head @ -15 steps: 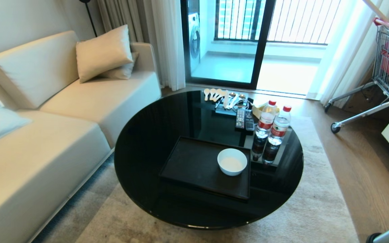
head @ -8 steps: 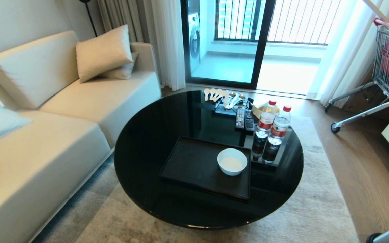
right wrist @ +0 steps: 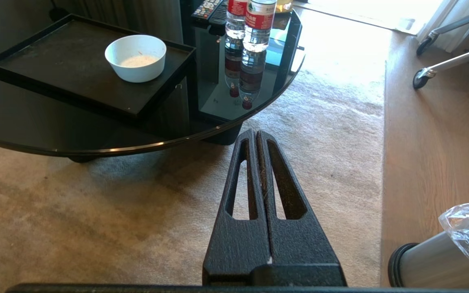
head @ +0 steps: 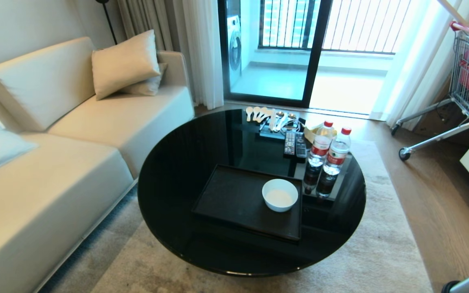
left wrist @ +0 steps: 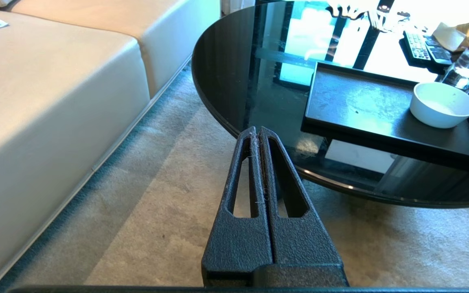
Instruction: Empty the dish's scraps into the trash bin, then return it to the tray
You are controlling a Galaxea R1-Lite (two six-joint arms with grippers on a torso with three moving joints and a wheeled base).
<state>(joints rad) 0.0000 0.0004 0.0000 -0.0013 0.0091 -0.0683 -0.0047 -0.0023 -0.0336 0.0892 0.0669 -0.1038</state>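
Sofa [head: 55, 162]: cream, along the left of the room, well apart from the work. Left pincer [left wrist: 257, 131]: closed on nothing, hanging low over the rug near the table's rim, idle. Table [head: 177, 171]: round, glossy black glass. Tray [head: 234, 199]: flat matte black with a low rim, lying on the table toward its near side. Dish [head: 280, 195]: small white deep-sided bowl, upright at the tray's right end, touching nothing else; inside only a pale smear or residue shows, and no carrot slices can be made out. Handling, by judgement: ceramic, stiff, light enough for one arm, glazed and therefore slippery, liable to chip if knocked on glass or steel; best taken at the rim, one finger inside the wall and one outside, on the side away from the bottles. Bottles [head: 328, 152]: two, red-capped, standing just beyond the tray's far right corner, leaving the glass beside its right edge free. Right pincer [right wrist: 256, 132]: closed on nothing, low over the rug off the table's near right edge. Bin [right wrist: 438, 256]: steel, black base ring, clear liner, on the wooden floor to the right, well apart from the tray.
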